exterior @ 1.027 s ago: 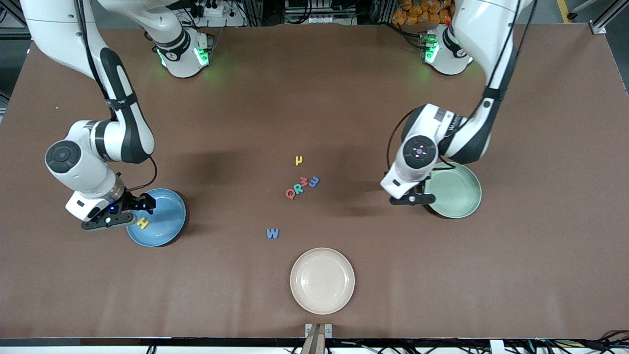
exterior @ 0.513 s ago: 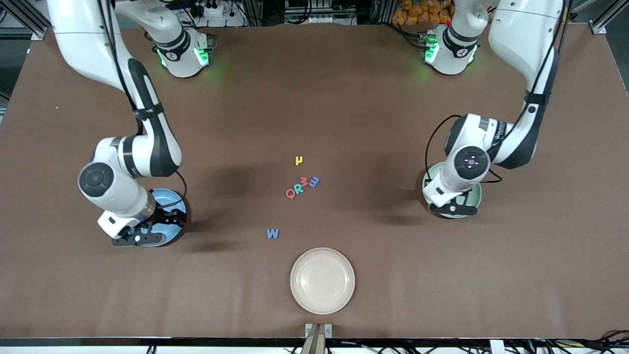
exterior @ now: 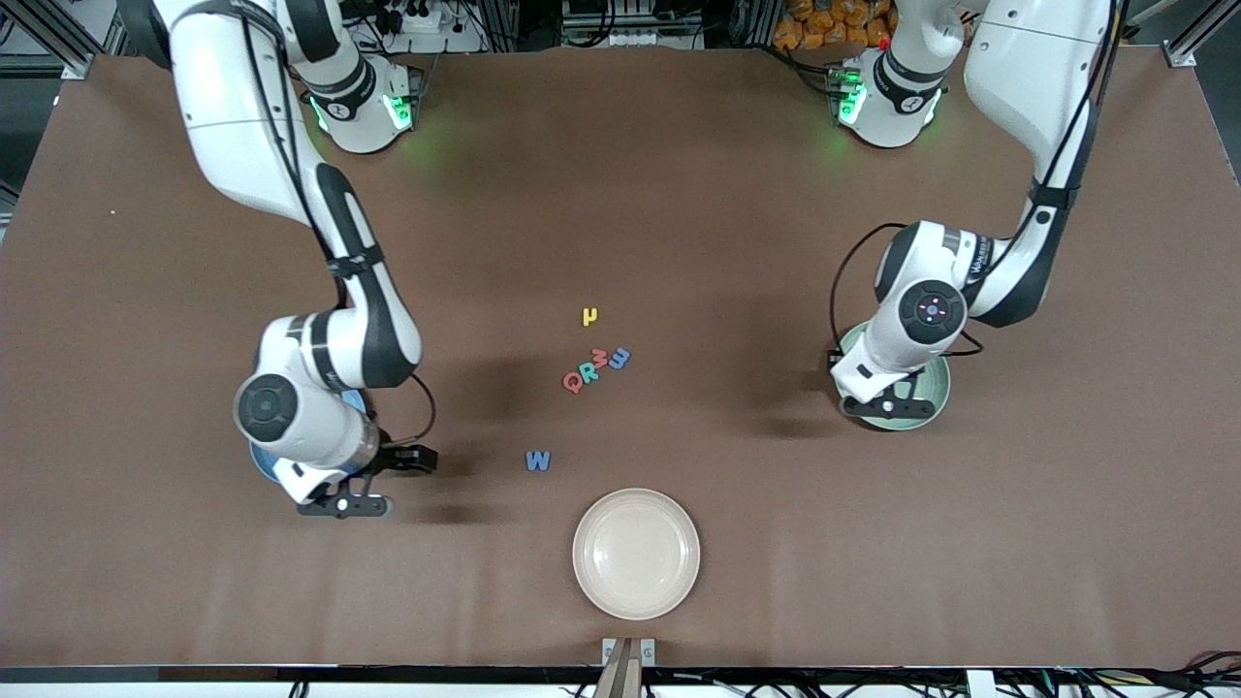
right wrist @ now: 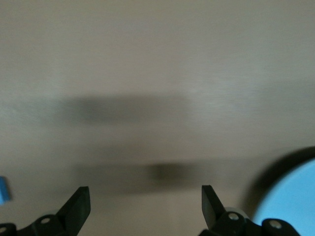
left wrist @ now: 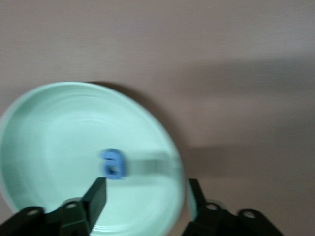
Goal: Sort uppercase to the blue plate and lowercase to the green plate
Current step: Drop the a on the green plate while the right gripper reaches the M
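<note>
Blue a point(left wrist: 113, 164) lies loose in the green plate point(left wrist: 44, 147) under the left gripper point(left wrist: 143, 199), whose fingers stand apart around nothing, while the right gripper point(right wrist: 145, 201), also spread and bare, hangs over table point(exterior: 679, 194) just beside the blue plate point(right wrist: 290, 196)
</note>
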### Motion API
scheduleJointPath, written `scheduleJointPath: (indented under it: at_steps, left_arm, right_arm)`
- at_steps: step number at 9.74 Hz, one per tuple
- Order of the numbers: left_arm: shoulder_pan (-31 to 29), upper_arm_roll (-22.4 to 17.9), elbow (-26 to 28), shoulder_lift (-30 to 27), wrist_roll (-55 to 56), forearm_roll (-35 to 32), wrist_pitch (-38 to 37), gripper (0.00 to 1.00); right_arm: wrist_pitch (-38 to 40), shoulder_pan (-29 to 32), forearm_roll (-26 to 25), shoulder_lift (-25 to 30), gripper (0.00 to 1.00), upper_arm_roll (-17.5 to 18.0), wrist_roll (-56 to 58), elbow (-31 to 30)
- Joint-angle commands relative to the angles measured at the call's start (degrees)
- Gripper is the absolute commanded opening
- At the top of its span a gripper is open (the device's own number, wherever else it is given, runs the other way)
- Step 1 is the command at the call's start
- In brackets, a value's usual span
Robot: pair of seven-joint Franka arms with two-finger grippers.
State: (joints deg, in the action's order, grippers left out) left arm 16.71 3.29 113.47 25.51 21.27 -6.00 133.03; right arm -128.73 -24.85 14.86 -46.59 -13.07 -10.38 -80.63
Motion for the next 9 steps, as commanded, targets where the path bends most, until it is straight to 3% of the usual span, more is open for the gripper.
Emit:
scheduleJointPath:
  at_steps: [1, 4, 9]
  left_arm:
    - [3.05, 4.34, -4.63, 0.76, 13.98, 1.60, -0.40, 1.00]
    - [11.82, 4.80, -12.90, 5.33, 29.39, 1.17, -0.58, 1.00]
    - [19.49, 4.18, -19.94, 10.96, 37.96, -1.10, -0.23, 1.00]
  right_arm:
    - [1.99, -3.35, 0.52, -4.81, 1.00, -0.47, -7.61, 7.22]
    - [2.78, -7.74, 0.61, -7.81, 1.00, -0.47, -13.08, 11.37]
    - [-1.42, -11.01, 0.87, -12.82, 1.00, -0.20, -20.83, 15.85]
